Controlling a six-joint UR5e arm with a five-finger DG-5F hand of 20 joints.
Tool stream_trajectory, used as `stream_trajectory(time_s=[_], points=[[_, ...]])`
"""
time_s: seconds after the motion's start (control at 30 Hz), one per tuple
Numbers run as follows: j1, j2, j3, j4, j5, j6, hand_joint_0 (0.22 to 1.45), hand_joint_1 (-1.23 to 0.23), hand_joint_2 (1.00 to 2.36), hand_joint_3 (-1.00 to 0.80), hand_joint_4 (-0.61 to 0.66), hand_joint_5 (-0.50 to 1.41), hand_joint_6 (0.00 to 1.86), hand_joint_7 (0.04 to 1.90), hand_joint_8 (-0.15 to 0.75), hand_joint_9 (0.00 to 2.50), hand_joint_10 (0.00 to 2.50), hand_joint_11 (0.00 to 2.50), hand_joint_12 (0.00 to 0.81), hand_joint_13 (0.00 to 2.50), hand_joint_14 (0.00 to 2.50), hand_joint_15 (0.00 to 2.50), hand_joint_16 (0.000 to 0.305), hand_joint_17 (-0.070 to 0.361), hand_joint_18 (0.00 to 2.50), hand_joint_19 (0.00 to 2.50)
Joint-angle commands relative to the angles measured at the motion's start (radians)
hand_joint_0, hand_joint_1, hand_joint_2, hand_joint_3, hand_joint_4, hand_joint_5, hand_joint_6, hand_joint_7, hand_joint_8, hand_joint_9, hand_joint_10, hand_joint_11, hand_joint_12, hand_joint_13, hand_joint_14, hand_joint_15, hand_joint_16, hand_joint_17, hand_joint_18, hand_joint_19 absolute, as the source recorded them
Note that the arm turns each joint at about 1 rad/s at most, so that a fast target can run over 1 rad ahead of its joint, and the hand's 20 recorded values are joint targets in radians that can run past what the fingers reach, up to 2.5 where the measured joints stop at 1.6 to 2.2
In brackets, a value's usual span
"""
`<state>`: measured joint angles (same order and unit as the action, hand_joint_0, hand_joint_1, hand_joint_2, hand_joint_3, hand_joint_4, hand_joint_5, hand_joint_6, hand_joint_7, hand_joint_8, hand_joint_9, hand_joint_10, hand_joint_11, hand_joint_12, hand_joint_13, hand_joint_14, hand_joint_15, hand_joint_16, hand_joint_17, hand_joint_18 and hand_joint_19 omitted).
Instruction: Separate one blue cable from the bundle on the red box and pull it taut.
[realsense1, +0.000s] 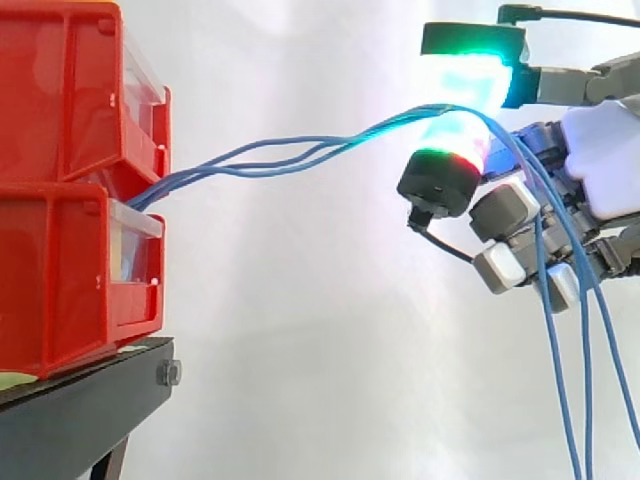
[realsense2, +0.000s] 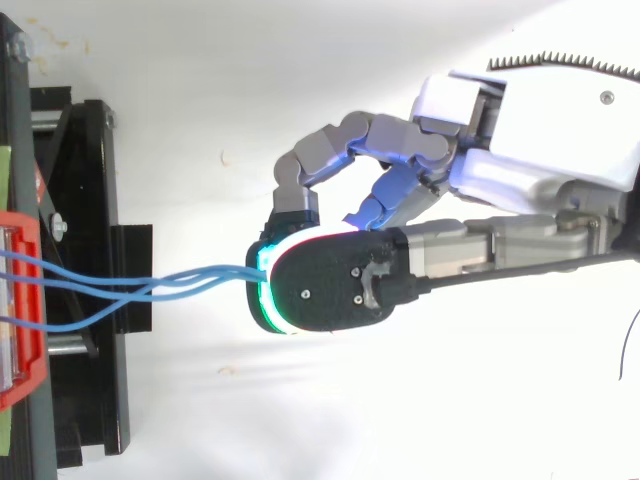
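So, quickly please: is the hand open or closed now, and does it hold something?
The hand: closed, pinching several blue cables, not one alone.

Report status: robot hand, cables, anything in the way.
Robot hand shut on cables, pinched between glowing pads. Several strands run together from red bins into pinch, sagging slightly. No obstruction seen.

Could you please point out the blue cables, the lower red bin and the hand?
blue cables (realsense2: 225, 275), top view, where the strands run together.
lower red bin (realsense1: 60, 290), side view, on its side wall.
hand (realsense2: 530, 140), top view, on the white shell of the palm.
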<state>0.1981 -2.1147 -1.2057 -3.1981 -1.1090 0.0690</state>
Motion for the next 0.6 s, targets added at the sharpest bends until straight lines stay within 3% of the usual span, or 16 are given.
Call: stream_trajectory(time_s=[0.0, 0.17, 0.57], points=[[0.0, -0.001, 0.0, 0.0, 0.0, 0.0, 0.62, -0.6, 1.01, -0.38, 0.07, -0.15, 0.81, 1.09, 0.349, 1.01, 0.02, 1.02, 0.388, 0.9, 0.02, 0.64, 0.046, 0.103, 0.85, 0.71], [0.0, 0.002, 0.0, 0.0, 0.0, 0.0, 0.63, -0.7, 1.01, -0.35, 0.1, -0.18, 0.85, 1.06, 0.339, 0.95, 0.02, 1.04, 0.391, 0.89, 0.02, 0.64, 0.046, 0.104, 0.85, 0.71], [0.0, -0.001, 0.0, 0.001, 0.0, 0.0, 0.68, -0.77, 1.01, -0.35, 0.06, -0.2, 0.88, 0.98, 0.324, 0.88, 0.02, 1.03, 0.381, 0.87, 0.02, 0.63, 0.047, 0.105, 0.85, 0.7]])
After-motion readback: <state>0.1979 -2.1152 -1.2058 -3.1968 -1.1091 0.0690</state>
